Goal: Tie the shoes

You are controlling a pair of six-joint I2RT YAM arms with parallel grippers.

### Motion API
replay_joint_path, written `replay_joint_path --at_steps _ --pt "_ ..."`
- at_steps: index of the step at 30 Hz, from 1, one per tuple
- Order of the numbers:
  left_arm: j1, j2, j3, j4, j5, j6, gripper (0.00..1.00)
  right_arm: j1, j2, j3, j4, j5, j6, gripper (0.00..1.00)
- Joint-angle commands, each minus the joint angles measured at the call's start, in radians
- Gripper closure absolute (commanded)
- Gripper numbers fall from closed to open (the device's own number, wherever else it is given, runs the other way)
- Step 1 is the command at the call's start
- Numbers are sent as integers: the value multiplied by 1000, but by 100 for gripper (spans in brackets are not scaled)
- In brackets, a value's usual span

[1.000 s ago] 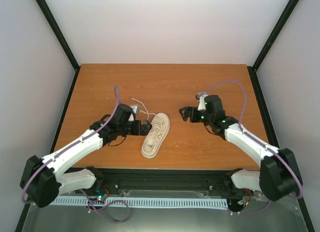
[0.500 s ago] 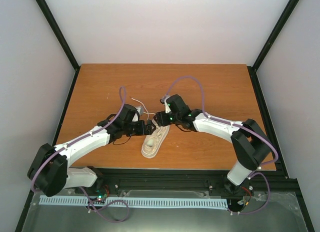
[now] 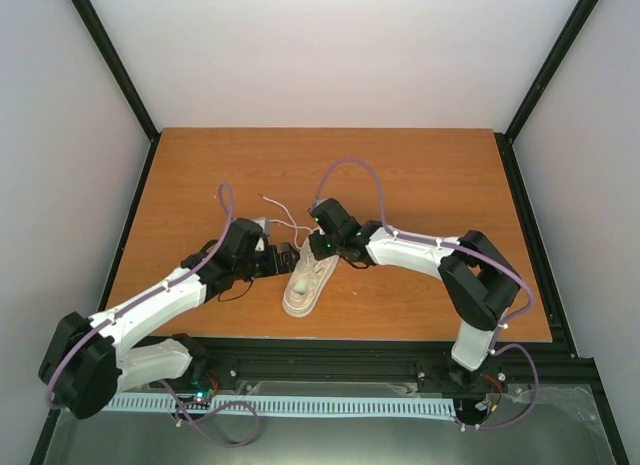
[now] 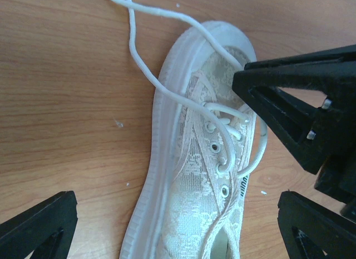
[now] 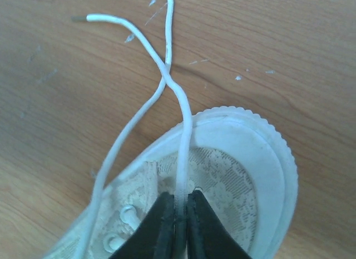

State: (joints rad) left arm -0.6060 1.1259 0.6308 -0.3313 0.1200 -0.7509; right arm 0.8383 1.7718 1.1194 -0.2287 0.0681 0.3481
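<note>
The cream shoe [image 3: 306, 281] lies on the table, toe pointing away from the arms. Its white laces [image 3: 280, 213] trail off past the toe to the far left. My right gripper [image 5: 179, 208] is over the toe cap [image 5: 250, 153], shut on one lace [image 5: 184, 131] just above the lace fabric. The other lace [image 5: 125, 139] runs loose and crosses the held one on the wood. My left gripper [image 4: 177, 202] is open wide, its fingers straddling the shoe's [image 4: 194, 175] middle from the left side. The right gripper [image 4: 278, 97] shows there as black fingers at the eyelets.
The wooden table [image 3: 420, 175] is bounded by black frame posts and pale walls. Both arms [image 3: 420, 253] meet over the shoe near the table's front middle. A black rail [image 3: 330, 360] runs along the near edge.
My right arm swung from the table's right half across to the shoe's toe and shut on a lace. The left arm shifted slightly and stayed open beside the shoe.
</note>
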Motion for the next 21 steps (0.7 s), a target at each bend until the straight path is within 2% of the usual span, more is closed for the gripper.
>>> replay_joint_path --at_steps 1,5,11,15,17,20,21 --pt "9 -59 23 -87 -84 28 0 14 -16 21 -16 75 29 97" --pt "9 -69 70 -145 -133 78 0 28 -127 -62 -29 154 126 97" --pt "9 -115 74 -126 -169 117 0 42 -350 -310 -71 234 352 97" --pt "9 -91 96 -113 -174 171 0 42 -421 -420 -106 212 449 87" --pt "9 -87 103 -97 -204 191 0 42 -449 -426 -151 240 464 71" --pt "9 -114 93 -37 -325 203 0 40 -488 -388 -193 303 408 30" --pt "9 -125 87 -12 -365 204 0 36 -491 -362 -196 316 377 20"
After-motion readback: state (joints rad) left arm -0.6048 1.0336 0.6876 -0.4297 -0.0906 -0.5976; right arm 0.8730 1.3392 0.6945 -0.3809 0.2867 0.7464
